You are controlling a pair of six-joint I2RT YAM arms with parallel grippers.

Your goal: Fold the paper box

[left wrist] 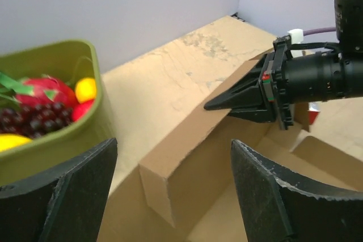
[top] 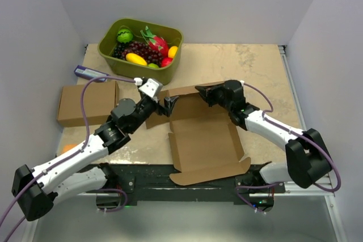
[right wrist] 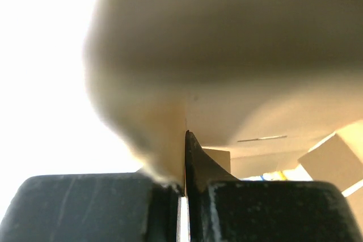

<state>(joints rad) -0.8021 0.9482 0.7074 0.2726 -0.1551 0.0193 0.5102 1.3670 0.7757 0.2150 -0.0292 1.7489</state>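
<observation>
Brown creased paper box (top: pixel 201 140), 1 wall raised.
Your right gripper (top: pixel 201 90) seemingly pinches that wall; left gripper (top: pixel 168 106) gapes at the box's far-left corner.

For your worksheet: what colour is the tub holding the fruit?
The tub is olive green; top view.

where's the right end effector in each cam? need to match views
Top external: centre, right end effector at the paper box's raised far wall.
Left wrist: end effector right of centre, pinching that wall's top edge.
Right wrist: end effector bottom centre, shut, cardboard filling the frame.
Shared landmark: the box's raised wall.
</observation>
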